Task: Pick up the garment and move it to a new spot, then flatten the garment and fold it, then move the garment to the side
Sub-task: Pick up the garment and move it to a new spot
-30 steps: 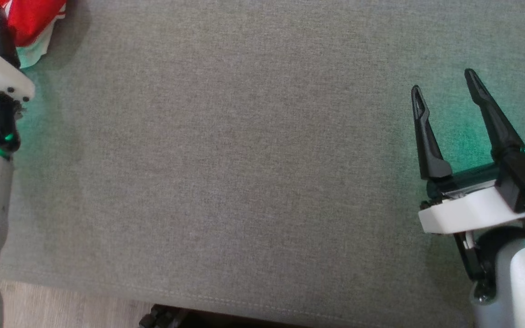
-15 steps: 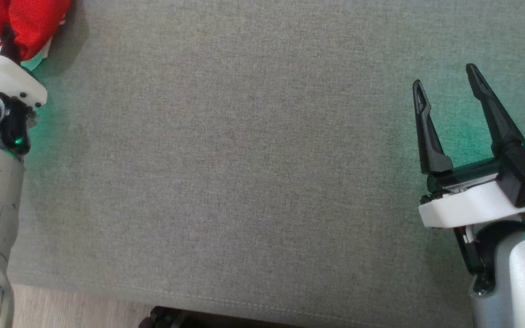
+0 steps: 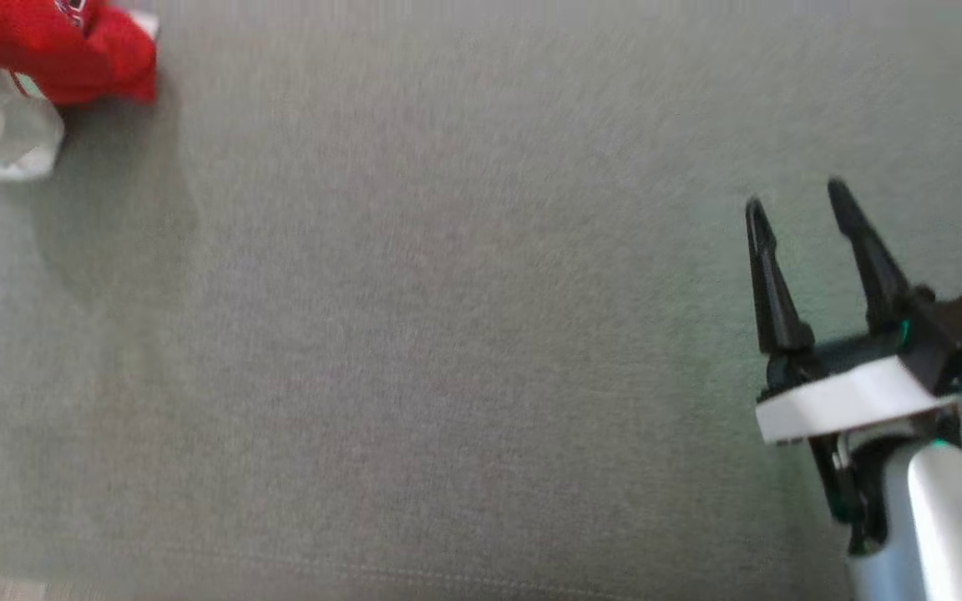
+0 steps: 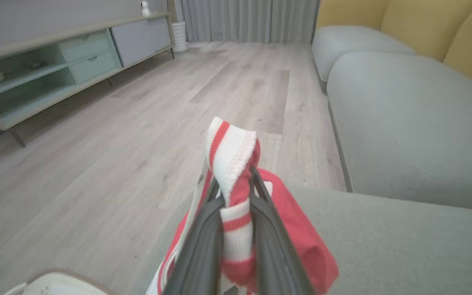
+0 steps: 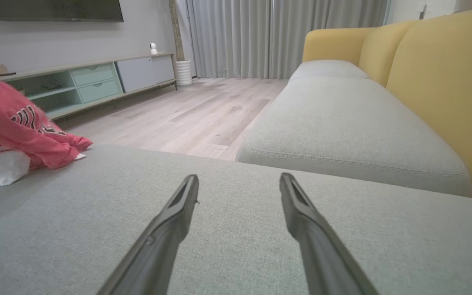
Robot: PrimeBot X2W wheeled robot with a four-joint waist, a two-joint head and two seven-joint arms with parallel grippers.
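Two robot arms reach over a broad grey sofa cushion (image 3: pixel 448 334) in a living room. At the cushion's far left corner, the left tool (image 4: pixel 235 180) has its two dark fingers (image 4: pixel 203 246) pinched close together on the garment (image 4: pixel 236 151), a red top with white trim. A ribbed white band with red stripes sticks up between the fingers and folds over just past their tips, while red cloth bunches around and below them. Seen from the head, the garment (image 3: pixel 55 50) is a crumpled red heap at the top left corner of the cushion, with some blurred white just beneath it and a soft shadow on the grey fabric nearby. Seen from the right wrist, the garment (image 5: pixel 23 123) hangs as a loose red bundle with dark lettering on it, its lower end reaching down to the cushion's edge; whether it rests there or only brushes it I cannot tell. The right tool (image 3: pixel 794 196) is well apart from the garment, at the cushion's right side, its fingers spread wide with nothing between them, held over bare grey fabric. Beyond the cushion lies a pale wooden floor (image 4: pixel 137 123). A low cabinet (image 5: pixel 96 82) with pale green drawers stands along the wall, grey curtains (image 5: pixel 260 37) hang at the far end, and a second grey seat (image 5: pixel 342 123) with yellow backrests (image 5: pixel 445 82) runs off to the side.
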